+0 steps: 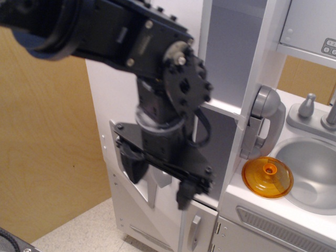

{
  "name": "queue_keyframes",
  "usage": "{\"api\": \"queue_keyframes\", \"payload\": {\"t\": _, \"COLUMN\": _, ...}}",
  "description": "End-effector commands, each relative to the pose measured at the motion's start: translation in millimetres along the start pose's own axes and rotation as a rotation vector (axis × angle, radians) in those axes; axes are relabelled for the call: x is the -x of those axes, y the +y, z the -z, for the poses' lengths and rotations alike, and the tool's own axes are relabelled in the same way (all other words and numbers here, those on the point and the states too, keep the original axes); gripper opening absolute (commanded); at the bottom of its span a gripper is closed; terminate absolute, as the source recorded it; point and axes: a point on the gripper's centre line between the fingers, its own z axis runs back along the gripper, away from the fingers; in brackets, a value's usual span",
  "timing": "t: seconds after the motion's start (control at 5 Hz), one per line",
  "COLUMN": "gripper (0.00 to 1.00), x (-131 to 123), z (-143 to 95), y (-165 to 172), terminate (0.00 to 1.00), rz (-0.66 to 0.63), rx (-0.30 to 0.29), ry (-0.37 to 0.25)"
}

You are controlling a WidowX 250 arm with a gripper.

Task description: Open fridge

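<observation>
The tall white fridge (113,89) has its large upper door swung wide open to the left, with the door edge (206,31) facing me. The grey inside (231,52) and a white shelf (223,107) show. My black gripper (157,181) hangs in front of the door's lower part, blurred. Its fingers (131,165) stand spread wide apart and hold nothing. A piece of the silver handle (153,191) shows between them. The dispenser panel is partly hidden behind the arm.
The smaller lower door with its short silver handle (194,231) is shut below. A grey wall phone (262,123) hangs right of the fridge. An orange lid (268,177) lies by the sink (310,168) and tap (307,107). A wooden wall (42,131) stands left.
</observation>
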Motion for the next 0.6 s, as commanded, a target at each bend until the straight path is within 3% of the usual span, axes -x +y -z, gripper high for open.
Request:
{"api": "queue_keyframes", "payload": {"t": 0.0, "gripper": 1.0, "x": -17, "z": -6, "y": -56, "terminate": 0.0, "rz": 0.023, "rx": 0.056, "ry": 0.007}}
{"api": "queue_keyframes", "payload": {"t": 0.4, "gripper": 1.0, "x": -58, "z": -6, "y": -78, "terminate": 0.0, "rz": -0.015, "rx": 0.065, "ry": -0.045}}
